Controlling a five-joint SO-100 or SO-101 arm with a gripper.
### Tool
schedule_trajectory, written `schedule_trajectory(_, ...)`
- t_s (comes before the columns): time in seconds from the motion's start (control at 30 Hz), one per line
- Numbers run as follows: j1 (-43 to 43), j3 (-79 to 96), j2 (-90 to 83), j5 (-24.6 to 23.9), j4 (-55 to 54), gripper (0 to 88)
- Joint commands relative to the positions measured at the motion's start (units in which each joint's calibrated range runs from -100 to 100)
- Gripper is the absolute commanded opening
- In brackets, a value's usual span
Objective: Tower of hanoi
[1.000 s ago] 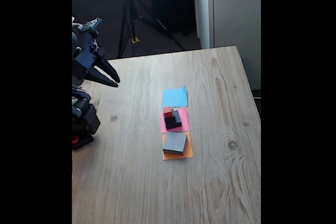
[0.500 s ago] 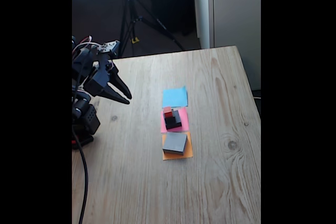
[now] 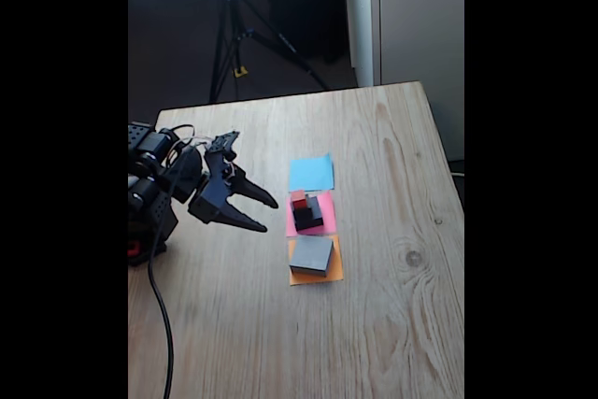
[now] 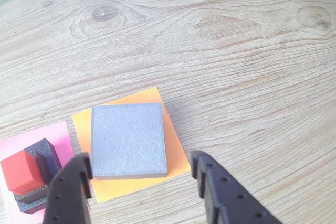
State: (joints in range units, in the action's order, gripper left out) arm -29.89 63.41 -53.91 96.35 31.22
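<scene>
So in the fixed view the tool has swung down and out from near the arm's base toward the paper squares, fingers spread, holding nothing. The red cube sits on the black block on pink paper. Wrist view: the grey block on orange paper lies just ahead of the open fingers, so my guess is it's the next pick.

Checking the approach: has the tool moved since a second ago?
Yes. In the fixed view the tool has swung down and right, toward the pink paper.
</scene>
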Motion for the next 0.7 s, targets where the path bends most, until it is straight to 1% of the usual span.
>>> schedule_trajectory(0.0, -0.24, 3.87, 0.62, -1.37, -10.46, 27.5)
schedule_trajectory(0.1, -0.41, 8.59, 2.36, -0.70, -19.37, 28.8)
schedule_trajectory(0.17, -0.74, 10.77, 4.10, 1.30, -23.58, 29.6)
schedule_trajectory(0.43, -1.24, 12.68, 11.97, 3.65, -32.64, 29.7)
schedule_trajectory(0.67, -0.74, 14.50, 17.35, 3.65, -40.49, 26.8)
